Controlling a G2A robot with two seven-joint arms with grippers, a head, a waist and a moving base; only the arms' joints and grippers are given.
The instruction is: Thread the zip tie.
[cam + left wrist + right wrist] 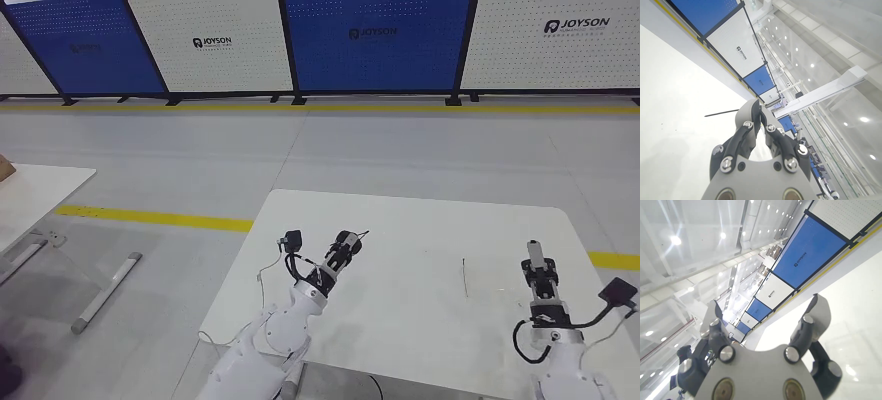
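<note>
My left gripper (760,113) is shut on a thin black zip tie (721,113), whose pointed end sticks out sideways past one finger over the white table (677,85). In the top view the left gripper (349,240) is over the table's near left part, with the zip tie (359,235) showing as a short dark sliver at its tip. My right gripper (765,308) is open with nothing between its fingers. In the top view the right gripper (534,247) is near the table's right side. A second thin strip (464,277) lies flat on the table between the two arms.
The white table (420,220) is bare apart from the thin strip. Its left edge runs close to the left arm. A second white table (40,190) stands off to the far left, and blue and white panels (375,45) line the back.
</note>
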